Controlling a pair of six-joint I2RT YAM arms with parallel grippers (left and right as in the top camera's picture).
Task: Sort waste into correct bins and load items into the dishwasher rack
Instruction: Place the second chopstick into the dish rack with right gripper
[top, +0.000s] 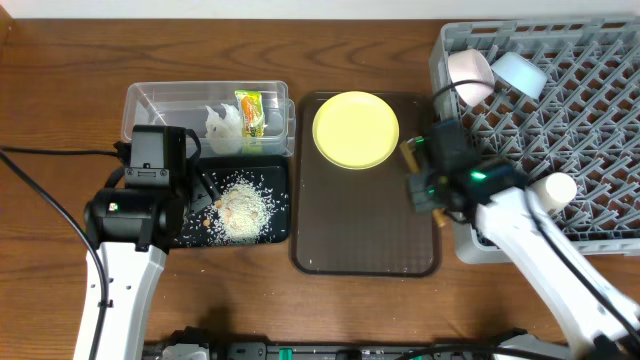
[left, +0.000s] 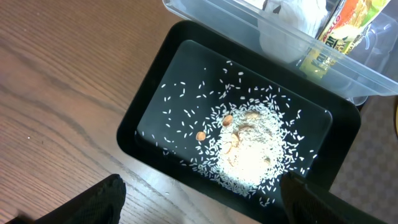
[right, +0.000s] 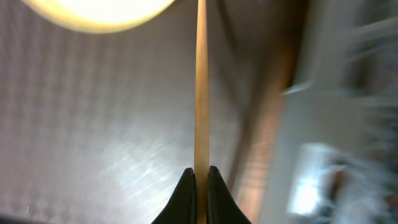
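My right gripper (right: 201, 177) is shut on a thin wooden chopstick (right: 200, 87) above the brown serving tray, near the grey dishwasher rack (top: 600, 90); it also shows in the overhead view (top: 420, 170). The yellow plate (top: 356, 129) lies on that tray. My left gripper (left: 199, 199) is open and empty over the near edge of the black tray (left: 155, 99), which holds rice scraps (left: 249, 146). The clear tub (top: 160, 100) holds the paper wad (top: 224, 128) and snack wrapper (top: 251, 112). A white bowl (top: 470, 75), a blue bowl (top: 520, 72) and a white cup (top: 555, 188) sit in the rack.
The brown serving tray (top: 365, 220) lies between the bins and the rack. A black cable (top: 50, 165) runs across the left of the wooden table.
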